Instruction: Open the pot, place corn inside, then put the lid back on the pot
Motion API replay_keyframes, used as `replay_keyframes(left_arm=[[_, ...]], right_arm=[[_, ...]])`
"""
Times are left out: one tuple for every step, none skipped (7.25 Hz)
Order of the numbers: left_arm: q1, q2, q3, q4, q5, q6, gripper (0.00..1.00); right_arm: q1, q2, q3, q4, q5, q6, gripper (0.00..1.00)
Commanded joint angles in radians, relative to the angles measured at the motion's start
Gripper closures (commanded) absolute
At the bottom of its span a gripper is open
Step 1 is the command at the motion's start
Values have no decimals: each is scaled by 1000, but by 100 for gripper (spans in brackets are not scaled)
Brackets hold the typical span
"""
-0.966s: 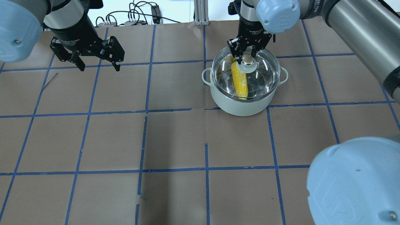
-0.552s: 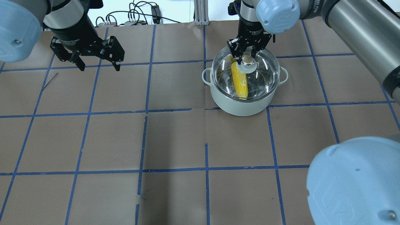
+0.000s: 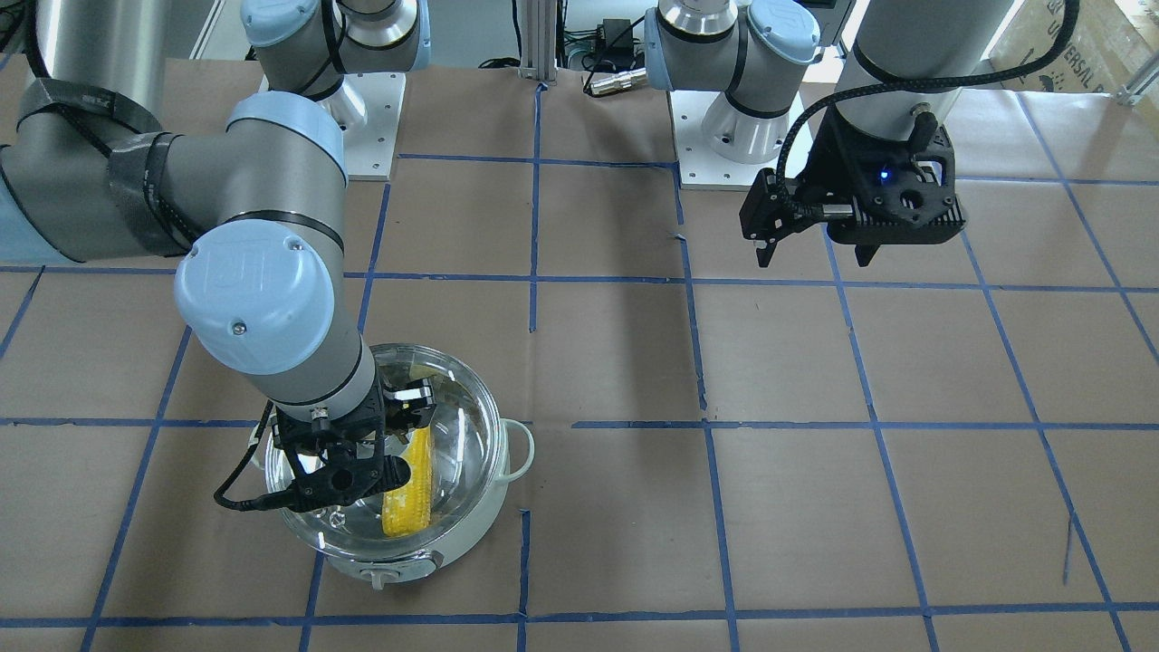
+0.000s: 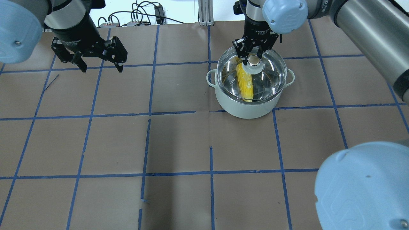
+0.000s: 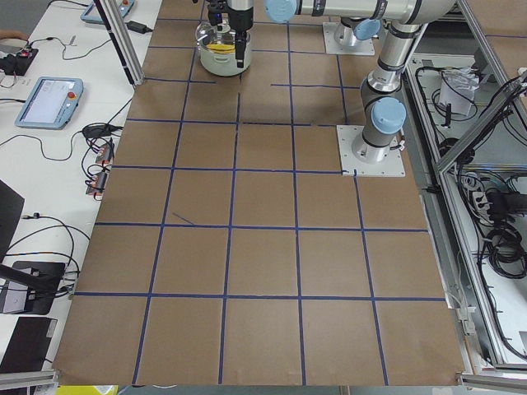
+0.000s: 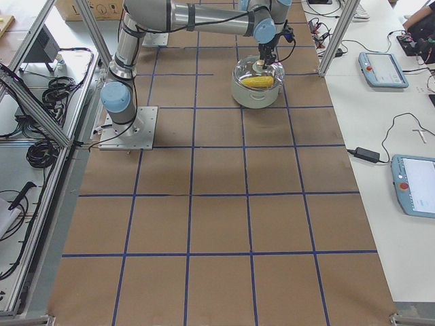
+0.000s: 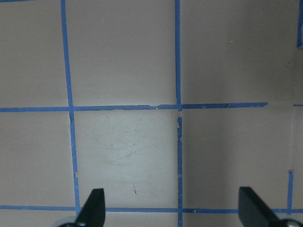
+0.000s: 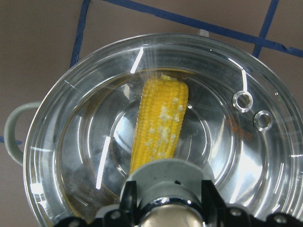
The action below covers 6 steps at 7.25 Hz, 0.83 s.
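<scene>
The pale mint pot (image 4: 246,108) stands on the table's far right part, with the yellow corn (image 4: 245,83) lying inside it. The clear glass lid (image 4: 271,76) sits on the pot's rim. My right gripper (image 4: 252,56) comes straight down over the pot and is shut on the lid's knob (image 4: 254,61). In the right wrist view its fingers (image 8: 129,196) flank the knob, with the corn (image 8: 158,123) seen through the lid (image 8: 227,142). My left gripper (image 4: 102,70) hangs open and empty above the far left of the table, also seen in the left wrist view (image 7: 170,208).
The table is covered in brown paper (image 4: 179,143) with a grid of blue tape lines. Cables and a power strip (image 4: 140,16) lie beyond the far edge. The right arm's elbow (image 4: 361,188) fills the lower right of the overhead view.
Almost nothing has changed. The right arm has shifted very slightly while its gripper stays at the lid's knob. The left arm has not moved.
</scene>
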Motion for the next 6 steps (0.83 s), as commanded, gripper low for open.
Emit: replay_keyframes(left_arm=[[0,0,0,1,0,0,0],[0,0,2,1,0,0,0],[0,0,2,1,0,0,0],[1,0,2,1,0,0,0],[2,0,2,2,0,2,0],[2,0,2,2,0,0,0]], right_arm=[[0,0,4,1,0,0,60],[0,0,6,1,0,0,60],[2,0,6,1,0,0,59],[2,0,6,1,0,2,57],[9,2,6,1,0,3,54],[9,2,6,-2,2,5,36]])
